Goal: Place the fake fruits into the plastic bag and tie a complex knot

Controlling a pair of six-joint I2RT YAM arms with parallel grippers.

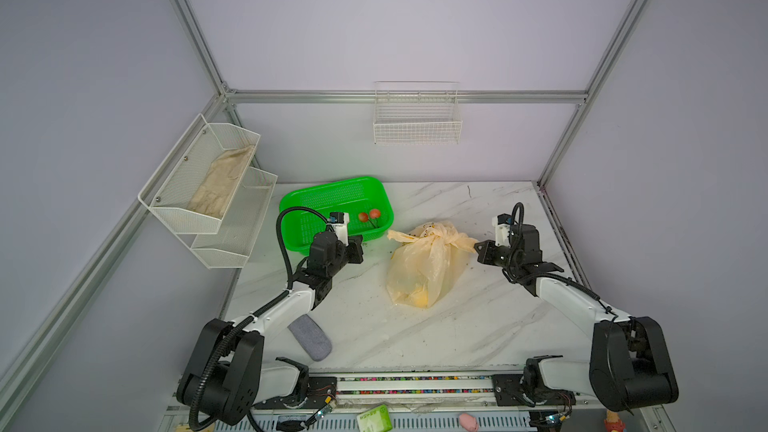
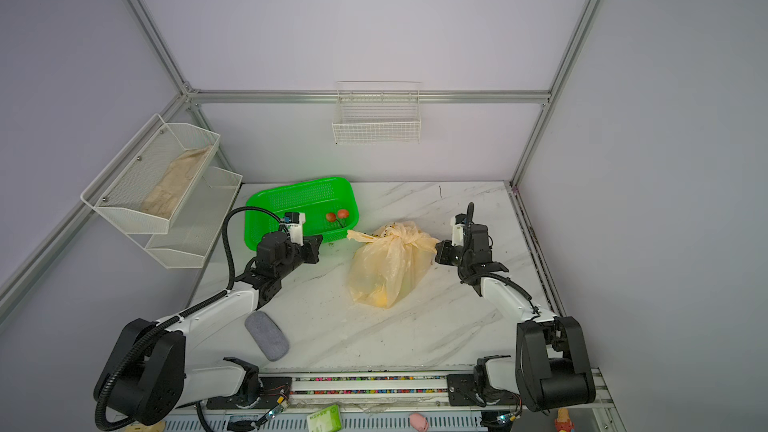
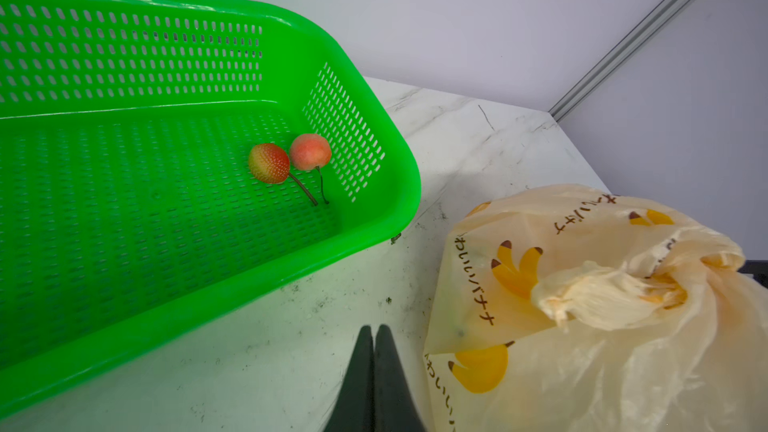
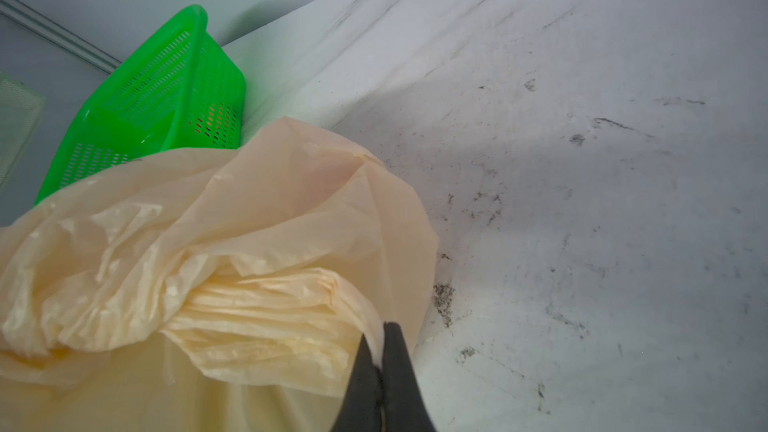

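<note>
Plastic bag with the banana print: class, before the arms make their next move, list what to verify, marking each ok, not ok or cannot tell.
1. All fruit in the plastic bag: not ok; two fake fruits lie in the green basket.
2. Right gripper grips the bag: ok; shut on a handle end.
3. Left gripper free: ok; shut, empty, apart from the bag.
4. Bag mouth tied: ok; a knot shows.
5. Knot complex enough: cannot tell.
</note>
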